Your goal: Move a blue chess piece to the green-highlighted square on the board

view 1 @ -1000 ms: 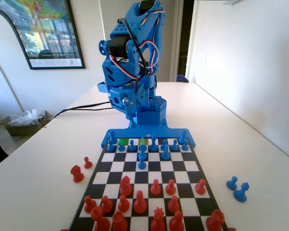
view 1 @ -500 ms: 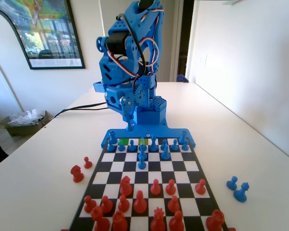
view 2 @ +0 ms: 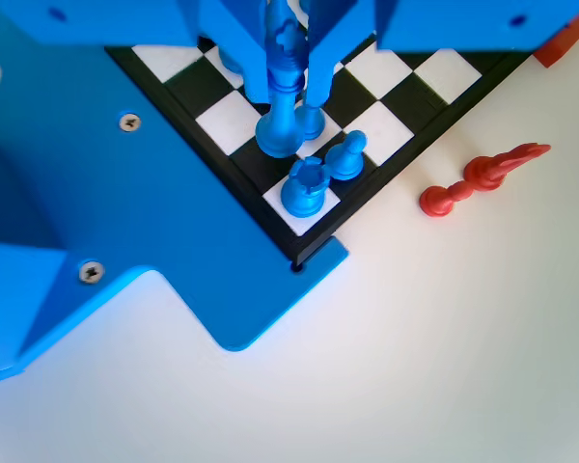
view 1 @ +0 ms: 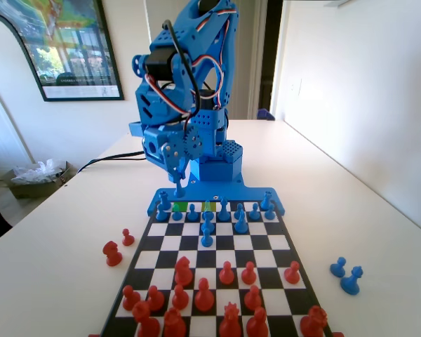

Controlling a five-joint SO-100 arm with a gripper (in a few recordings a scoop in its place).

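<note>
My gripper (view 1: pixel 177 174) is shut on the blue chess piece (view 1: pixel 179 187), a slender piece that hangs just above the far left end of the board (view 1: pixel 263 242) in the fixed view. The green-highlighted square (view 1: pixel 182 206) lies in the far row, directly in front of and below the held piece. A paler yellow-green square (view 1: pixel 209 206) lies two squares to its right. In the wrist view the gripper (view 2: pixel 288 92) clamps the blue chess piece (view 2: pixel 282 116) over the board's (view 2: pixel 405 72) corner squares. A blue rook (view 2: pixel 306 188) and a blue pawn (view 2: pixel 347 154) stand beneath it.
Blue pieces (view 1: pixel 240 223) crowd the two far rows and red pieces (view 1: pixel 203 295) fill the near half. Two red pieces (view 1: pixel 113 253) rest on the table left of the board, and two blue ones (view 1: pixel 344 275) at the right. A red piece (view 2: pixel 482 174) lies beside the board's corner.
The gripper has swung to the left and slightly lower in the fixed view, carrying the blue piece with it. The pieces on the board have not moved.
</note>
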